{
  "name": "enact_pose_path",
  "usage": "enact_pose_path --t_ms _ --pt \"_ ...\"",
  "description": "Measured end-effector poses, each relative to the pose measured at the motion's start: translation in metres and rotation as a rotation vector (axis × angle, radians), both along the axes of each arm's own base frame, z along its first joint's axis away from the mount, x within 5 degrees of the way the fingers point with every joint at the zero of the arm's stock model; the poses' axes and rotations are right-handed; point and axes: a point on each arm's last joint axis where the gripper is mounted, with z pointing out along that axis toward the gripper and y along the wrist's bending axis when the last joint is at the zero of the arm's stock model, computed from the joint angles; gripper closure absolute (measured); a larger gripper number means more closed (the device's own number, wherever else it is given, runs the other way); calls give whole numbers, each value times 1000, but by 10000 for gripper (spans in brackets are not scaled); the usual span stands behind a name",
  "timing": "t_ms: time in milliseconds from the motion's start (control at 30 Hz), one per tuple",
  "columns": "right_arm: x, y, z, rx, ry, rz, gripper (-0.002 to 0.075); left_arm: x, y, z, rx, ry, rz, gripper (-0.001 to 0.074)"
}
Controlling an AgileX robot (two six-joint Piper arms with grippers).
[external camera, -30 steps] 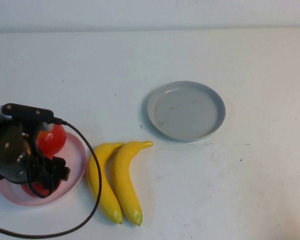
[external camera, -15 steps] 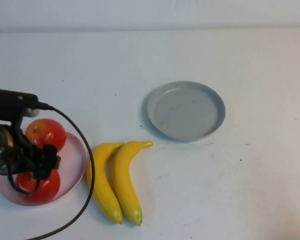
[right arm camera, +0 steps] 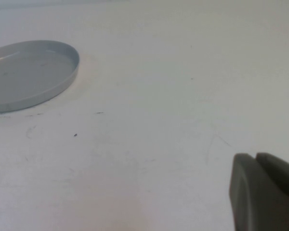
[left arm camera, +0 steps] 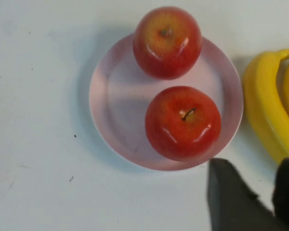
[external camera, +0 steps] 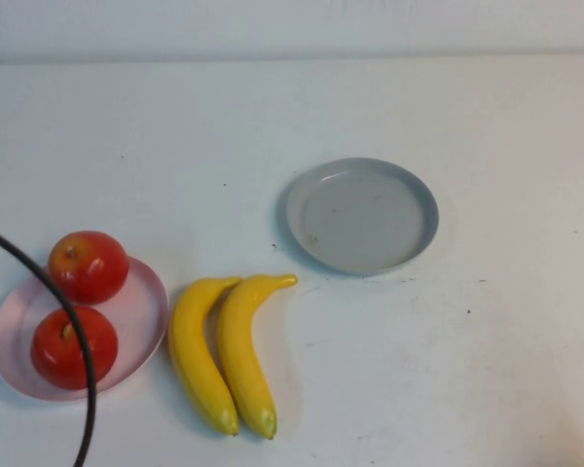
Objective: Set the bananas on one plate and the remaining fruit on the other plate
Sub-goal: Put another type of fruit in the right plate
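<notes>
Lying near the counter's (external camera: 487, 370) left front edge, the round pale pink plate (external camera: 141, 321) carries both glossy red apples (external camera: 88, 265), close together. Just beside it, the 2 curved yellow bananas (external camera: 241, 355) lie side by side, apart from the empty round grey plate (external camera: 362, 214); bare counter spreads right and behind. A black cable (external camera: 73, 331) arcs over the pink plate. Left pincer (left arm camera: 267, 197) hovers beside the plate's rim, fingers apart and empty. Right pincer (right arm camera: 262, 190) sits far right, fingers together.
</notes>
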Motion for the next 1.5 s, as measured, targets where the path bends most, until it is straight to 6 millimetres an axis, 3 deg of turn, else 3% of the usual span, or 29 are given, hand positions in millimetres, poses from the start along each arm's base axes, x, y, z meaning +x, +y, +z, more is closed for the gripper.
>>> enact_pose_path --t_ms 33,67,167,333,533,733,900,1200,1367,1500 --pt "0 0 0 0 0 0 743 -7 3 4 -8 -21 2 553" --pt "0 0 0 0 0 0 743 -14 5 7 -17 -44 3 617" --pt "0 0 0 0 0 0 743 -30 11 13 -45 -100 5 700" --pt "0 0 0 0 0 0 743 -45 16 7 -60 -125 6 731" --pt "0 0 0 0 0 0 743 -47 18 5 -50 -121 16 735" --pt "0 0 0 0 0 0 743 -33 9 2 -36 -404 -119 735" --pt "0 0 0 0 0 0 743 -32 4 -21 -81 -618 -180 735" --pt "0 0 0 0 0 0 743 -64 20 -89 -89 -899 -107 735" --pt "0 0 0 0 0 0 743 -75 27 -128 -95 -937 -12 735" --pt "0 0 0 0 2 0 743 -75 27 -142 -95 -875 1 735"
